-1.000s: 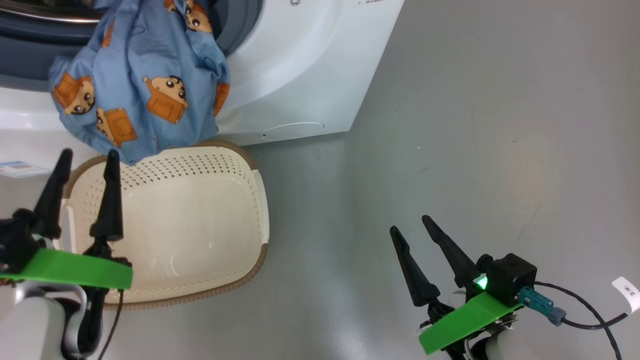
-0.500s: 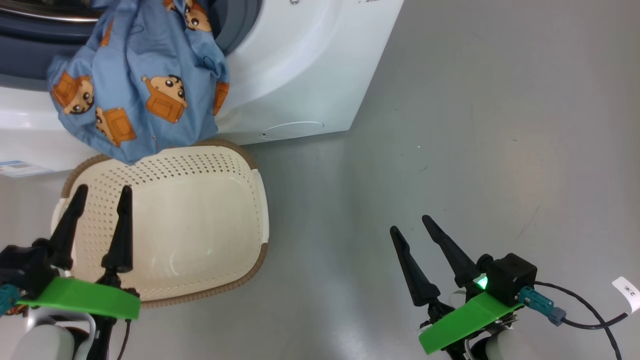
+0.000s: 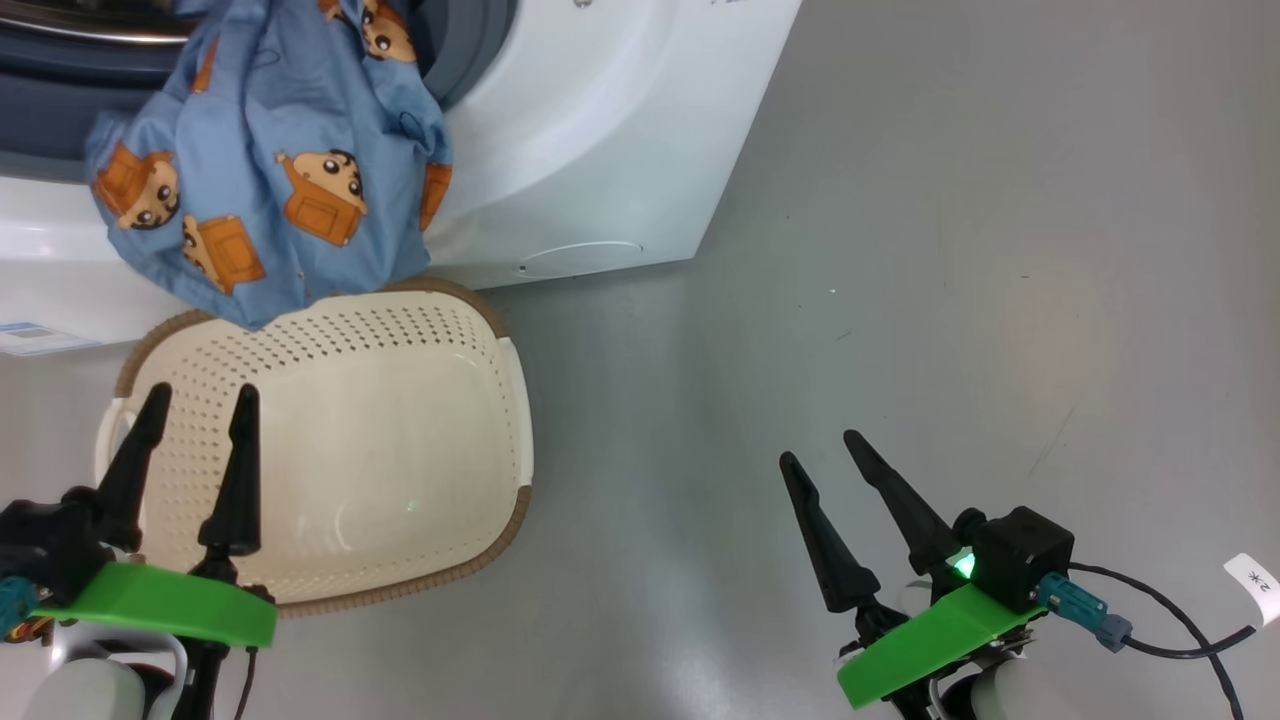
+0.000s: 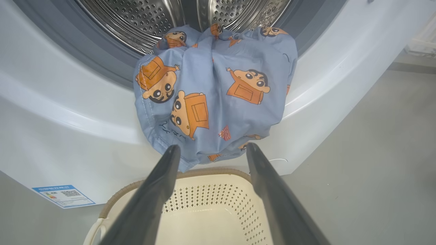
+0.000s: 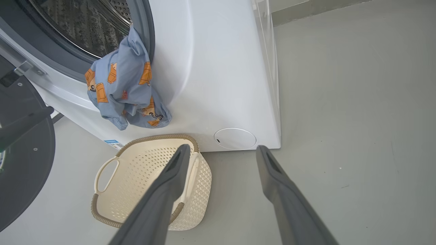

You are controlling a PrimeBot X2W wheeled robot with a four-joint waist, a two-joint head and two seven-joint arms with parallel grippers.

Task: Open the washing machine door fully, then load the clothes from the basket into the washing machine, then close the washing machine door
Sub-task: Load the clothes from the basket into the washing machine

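Note:
The clothes [image 3: 270,170], light blue fabric with orange cartoon prints, hang half out of the washing machine [image 3: 600,130] opening and drape down its white front. Beneath them on the floor stands the cream basket [image 3: 400,480], with nothing in it. My left gripper [image 3: 200,392] hovers open over the basket's left part, below the cloth and apart from it. In the left wrist view the left gripper [image 4: 213,147] points at the clothes [image 4: 211,95] and steel drum. My right gripper [image 3: 820,447] is open over bare floor. The washing machine door [image 5: 24,163] stands open at the left.
A round white service flap [image 3: 585,260] sits low on the washer front, and a blue sticker [image 3: 35,338] at its lower left. Grey floor spreads to the right of the machine. A black cable [image 3: 1180,640] trails from my right wrist.
My left gripper has drawn back from just under the hanging cloth to over the basket, staying open. The right gripper has not moved. The cloth hangs as before.

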